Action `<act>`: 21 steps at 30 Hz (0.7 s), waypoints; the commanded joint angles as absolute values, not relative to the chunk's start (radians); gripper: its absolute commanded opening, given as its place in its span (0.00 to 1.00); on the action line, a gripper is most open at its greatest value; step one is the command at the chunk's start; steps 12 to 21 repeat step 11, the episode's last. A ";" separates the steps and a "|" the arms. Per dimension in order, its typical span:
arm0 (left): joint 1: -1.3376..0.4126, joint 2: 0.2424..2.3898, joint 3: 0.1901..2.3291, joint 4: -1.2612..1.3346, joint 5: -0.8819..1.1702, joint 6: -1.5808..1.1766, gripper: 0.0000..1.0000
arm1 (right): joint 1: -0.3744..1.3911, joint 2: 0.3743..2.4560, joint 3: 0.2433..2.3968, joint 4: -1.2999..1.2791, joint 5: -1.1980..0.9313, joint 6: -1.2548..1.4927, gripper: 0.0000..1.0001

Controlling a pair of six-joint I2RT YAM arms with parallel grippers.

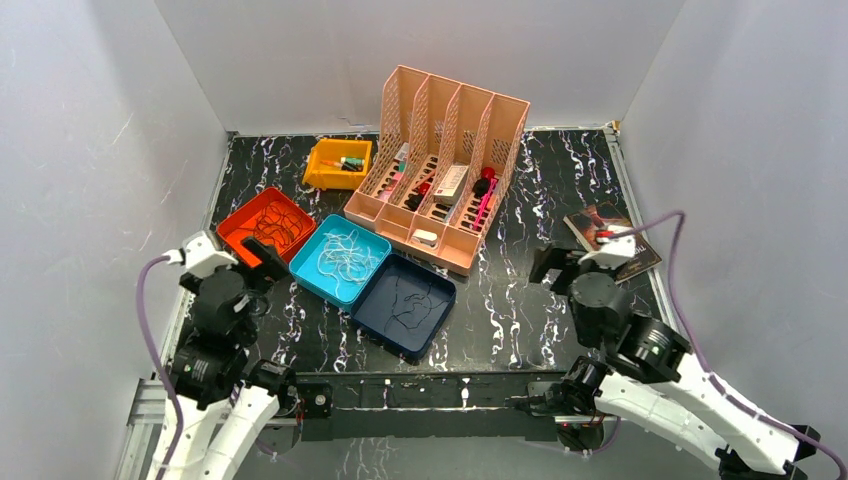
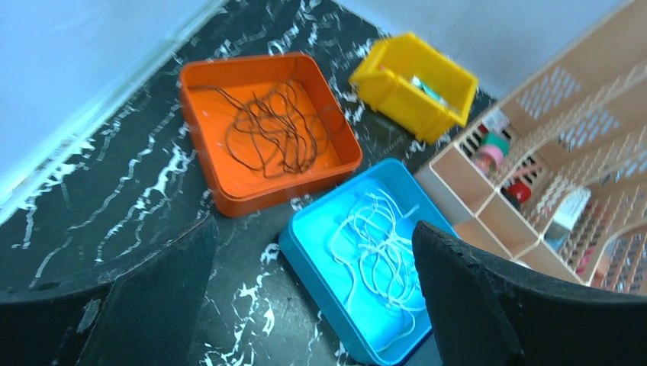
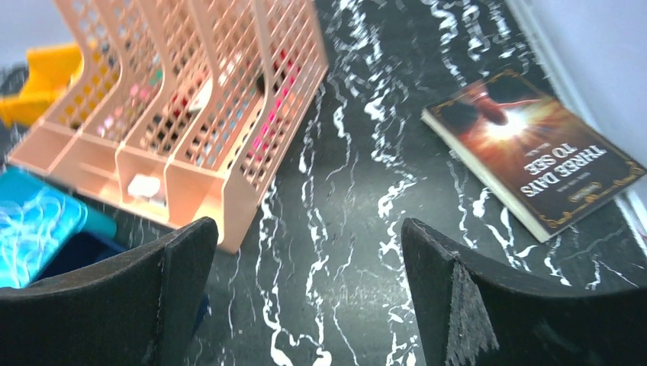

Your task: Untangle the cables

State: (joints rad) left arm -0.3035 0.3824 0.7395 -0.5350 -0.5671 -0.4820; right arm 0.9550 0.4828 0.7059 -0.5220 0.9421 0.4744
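Both arms crouch folded at the near edge, the left gripper (image 2: 313,232) wide open facing the cables (image 2: 267,130) in the orange tray (image 2: 252,200), the right gripper (image 3: 305,229) wide open over the table (image 3: 343,175).

3 trays (image 1: 320,285) sit in a diagonal row at left, cables (image 1: 345,258) in each; rack (image 1: 440,165) behind them, bin (image 1: 325,180) left of it, book (image 3: 534,156) far right

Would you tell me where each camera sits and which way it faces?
Top external: above and behind, looking down at the table; left arm, right arm show.
Left wrist: faces orange tray and blue tray; own open fingers show.
Right wrist: faces rack and book; own open fingers show.
Shared: both wrists see the blue tray.
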 commanded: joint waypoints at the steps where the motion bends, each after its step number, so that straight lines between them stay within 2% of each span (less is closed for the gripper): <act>1: -0.304 0.344 0.799 -0.628 -0.735 -0.486 0.98 | 0.952 0.410 0.762 -0.536 1.143 0.501 0.98; 21: -0.303 0.345 0.787 -0.630 -0.750 -0.489 0.98 | 0.953 0.425 0.778 -0.588 1.175 0.515 0.98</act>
